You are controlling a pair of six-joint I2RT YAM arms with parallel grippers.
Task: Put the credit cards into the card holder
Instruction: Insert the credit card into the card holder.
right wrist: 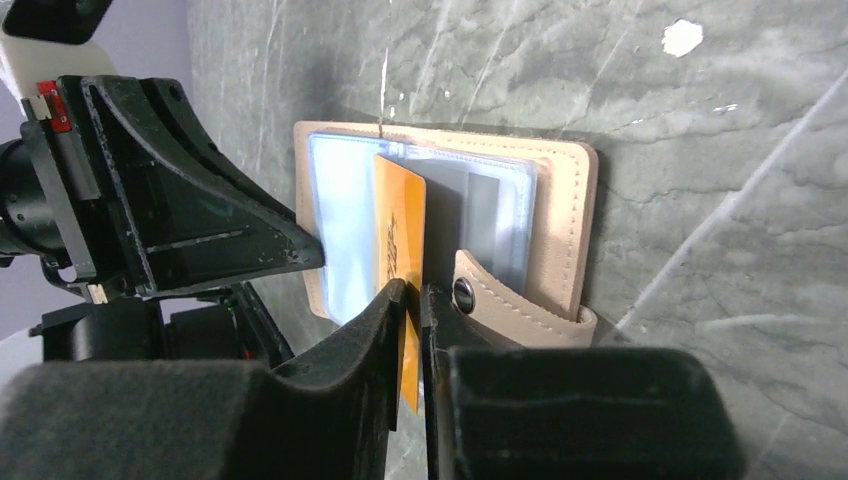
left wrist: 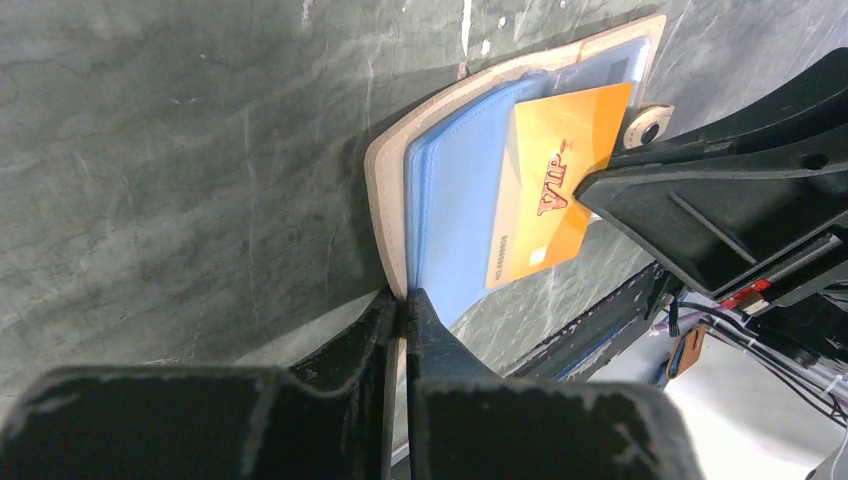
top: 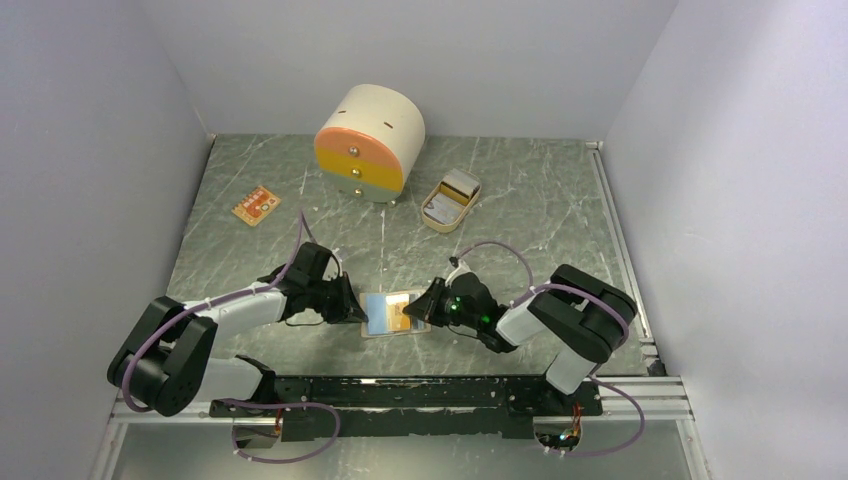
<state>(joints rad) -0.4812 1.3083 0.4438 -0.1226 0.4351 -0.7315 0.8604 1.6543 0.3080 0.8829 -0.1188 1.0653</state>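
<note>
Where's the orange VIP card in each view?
Top external: orange card low centre.
Left wrist: orange card upper right, VIP print visible.
Right wrist: orange card centre, seen nearly edge-on.
Shared landmark: the open tan card holder beneath it.

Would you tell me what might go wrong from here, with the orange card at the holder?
1. The orange card lies askew over the blue pockets; pushed on, it may slide over them rather than in.
2. The left gripper pinches only the holder at its edge, so a push from the right gripper might twist or drag it loose.
3. The snap tab sits right beside the right gripper and may snag.
</note>
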